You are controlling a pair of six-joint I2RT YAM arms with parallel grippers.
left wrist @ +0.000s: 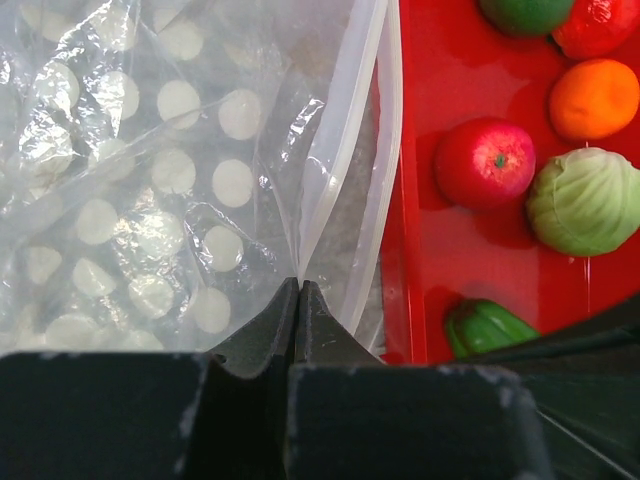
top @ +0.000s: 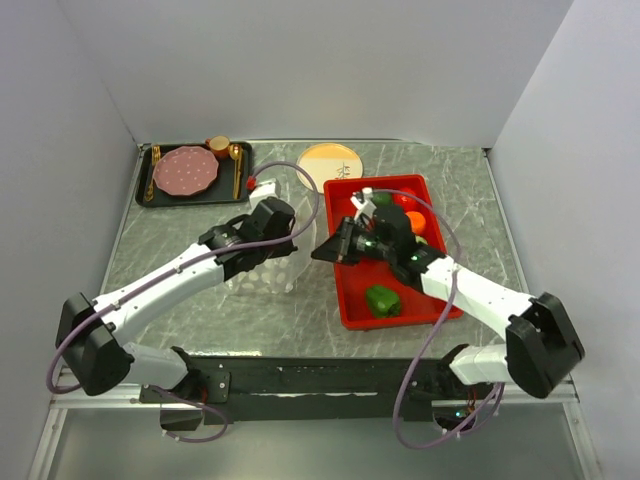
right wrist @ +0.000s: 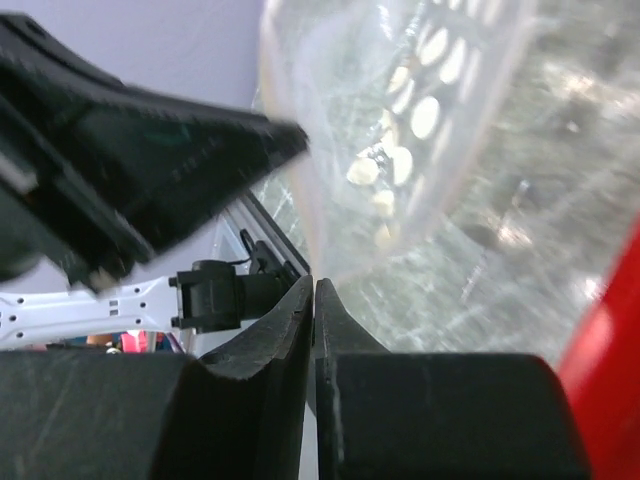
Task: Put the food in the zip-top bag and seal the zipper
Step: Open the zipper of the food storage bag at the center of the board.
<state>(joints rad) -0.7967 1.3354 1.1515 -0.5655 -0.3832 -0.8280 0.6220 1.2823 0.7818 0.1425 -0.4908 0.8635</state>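
Observation:
The clear zip-top bag (top: 262,272) with white dots lies left of the red tray (top: 352,308). My left gripper (left wrist: 298,285) is shut on the bag's mouth edge, pinching the pale zipper strip (left wrist: 345,150). My right gripper (right wrist: 314,285) is shut on the bag's rim (right wrist: 300,180) from the tray side. In the top view the two grippers (top: 283,243) (top: 322,250) meet at the bag's right edge. The food is in the tray: a red apple (left wrist: 485,163), a light green cabbage (left wrist: 585,200), an orange (left wrist: 593,98) and a green pepper (left wrist: 485,325) (top: 382,300). Nothing shows inside the bag.
A black tray (top: 148,172) with a pink plate (top: 185,171), gold cutlery and a copper cup (top: 218,147) stands at the back left. An orange-rimmed plate (top: 330,160) lies behind the red tray. White walls close three sides.

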